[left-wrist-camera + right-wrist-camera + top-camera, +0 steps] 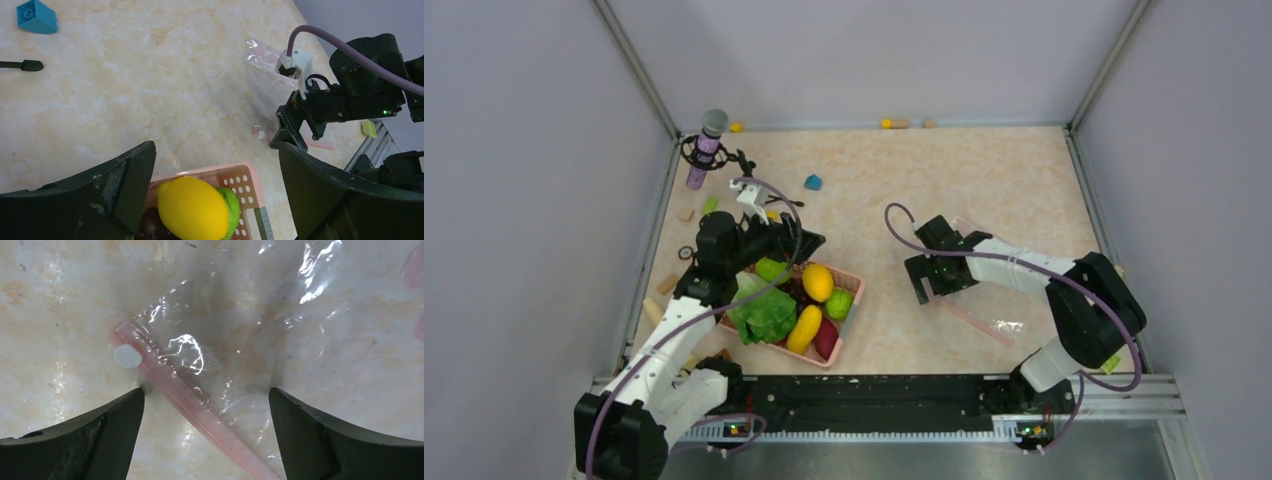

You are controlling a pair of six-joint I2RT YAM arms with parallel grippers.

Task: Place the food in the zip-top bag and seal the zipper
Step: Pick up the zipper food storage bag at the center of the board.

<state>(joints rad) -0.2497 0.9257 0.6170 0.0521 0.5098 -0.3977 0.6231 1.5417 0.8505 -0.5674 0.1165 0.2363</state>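
Note:
The food lies in a pink basket (849,275): lemon (817,282), banana (804,328), lettuce (764,316), green fruits (839,303), dark grapes (792,291) and sweet potato (826,340). My left gripper (796,245) is open and empty above the basket's far edge. Its view shows the lemon (192,210), a green fruit (232,210) and the basket rim (235,170) between the fingers. The clear zip-top bag (984,300) lies flat on the table. My right gripper (205,395) is open just above its mouth corner, with the pink zipper (200,410) and its white slider (127,356) between the fingers.
A purple microphone-like object on a black stand (707,150) stands at the back left. A blue block (813,182) and small wooden blocks (667,285) lie beside the left arm. Yellow pieces (889,124) lie along the back wall. Walls close in three sides.

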